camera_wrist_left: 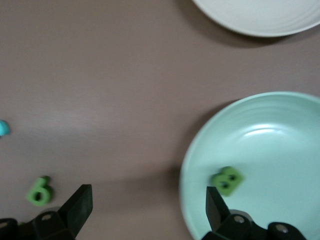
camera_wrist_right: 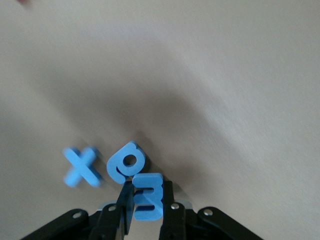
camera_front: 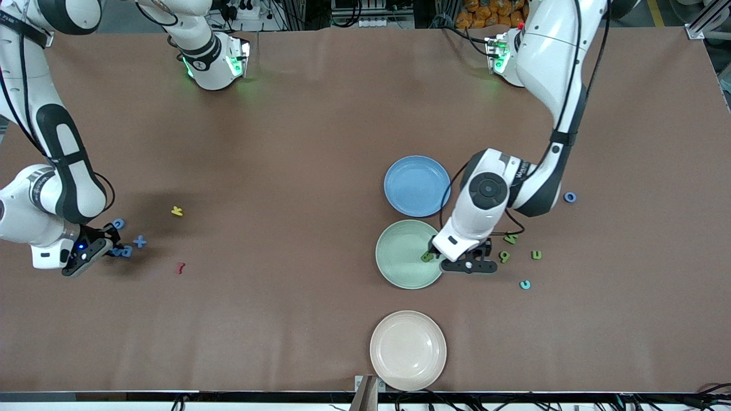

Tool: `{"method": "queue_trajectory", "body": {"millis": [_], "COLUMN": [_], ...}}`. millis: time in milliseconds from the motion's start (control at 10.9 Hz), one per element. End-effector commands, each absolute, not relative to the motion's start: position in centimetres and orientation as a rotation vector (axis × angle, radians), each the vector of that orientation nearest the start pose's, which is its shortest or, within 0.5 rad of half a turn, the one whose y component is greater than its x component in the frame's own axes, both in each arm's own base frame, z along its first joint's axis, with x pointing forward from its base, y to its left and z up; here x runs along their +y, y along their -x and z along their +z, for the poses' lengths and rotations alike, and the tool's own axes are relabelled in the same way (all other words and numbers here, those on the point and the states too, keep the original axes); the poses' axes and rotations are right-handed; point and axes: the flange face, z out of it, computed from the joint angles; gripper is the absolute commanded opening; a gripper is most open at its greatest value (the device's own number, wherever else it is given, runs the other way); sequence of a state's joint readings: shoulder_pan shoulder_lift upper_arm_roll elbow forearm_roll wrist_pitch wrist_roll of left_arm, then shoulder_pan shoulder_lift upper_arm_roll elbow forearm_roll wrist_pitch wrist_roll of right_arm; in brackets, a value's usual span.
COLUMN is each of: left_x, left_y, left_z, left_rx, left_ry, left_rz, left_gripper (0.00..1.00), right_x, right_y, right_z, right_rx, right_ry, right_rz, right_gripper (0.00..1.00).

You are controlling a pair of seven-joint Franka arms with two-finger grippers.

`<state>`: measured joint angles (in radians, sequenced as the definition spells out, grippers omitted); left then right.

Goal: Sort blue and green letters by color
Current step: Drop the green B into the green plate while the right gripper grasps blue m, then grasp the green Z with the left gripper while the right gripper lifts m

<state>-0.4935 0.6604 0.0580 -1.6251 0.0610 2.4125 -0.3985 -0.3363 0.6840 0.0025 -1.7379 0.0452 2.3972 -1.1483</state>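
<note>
**A:** Why is the left gripper (camera_front: 457, 254) spread wide at the green plate (camera_front: 400, 268)'s three o'clock rim?

**B:** The green letter (camera_wrist_left: 227, 180) lies in the plate, freed.

**A:** The right gripper (camera_wrist_right: 142, 205)?

**B:** Pinching a blue letter (camera_wrist_right: 148, 196) among the blue ones, probably for the blue plate (camera_front: 417, 185).

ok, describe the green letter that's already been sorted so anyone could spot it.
Find the green plate, the middle of the three plates. The green letter lies inside it, near the rim under the left tool. It alone sits in a plate; the other green pieces lie on the table.
</note>
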Motion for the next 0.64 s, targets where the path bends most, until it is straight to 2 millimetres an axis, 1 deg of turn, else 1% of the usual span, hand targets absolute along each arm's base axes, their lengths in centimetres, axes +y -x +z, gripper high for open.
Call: {"method": "queue_trajectory", "body": {"millis": [0, 92, 276, 368, 460, 552], "left_x": [-23.8, -21.7, -18.6, -17.7, -17.5, -17.1], "left_y": [-63.2, -63.1, -61.9, -61.2, -60.1, -59.3], "left_z": [24.6, 24.0, 23.1, 22.2, 21.0, 20.4], "left_rx": [0.426, 0.507, 0.681, 0.734, 0.762, 0.773], "left_ry": [3.071, 3.060, 2.981, 2.952, 2.942, 2.941], "left_rz": [-0.136, -0.101, -0.044, -0.012, 0.022, 0.039], "left_gripper": [1.00, 1.00, 1.00, 1.00, 1.00, 1.00], "right_x": [-17.2, -16.5, -14.4, -12.9, -11.5, -10.1], "right_y": [-63.6, -63.6, -63.9, -64.0, -63.9, -63.8], "right_z": [21.1, 21.7, 23.0, 23.7, 24.1, 24.6], "right_rx": [-0.998, -0.954, -0.878, -0.844, -0.809, -0.770], "right_ry": [2.861, 2.863, 2.860, 2.865, 2.876, 2.893], "right_rz": [0.014, 0.027, 0.051, 0.063, 0.073, 0.080], "right_gripper": [0.00, 0.00, 0.00, 0.00, 0.00, 0.00]}}
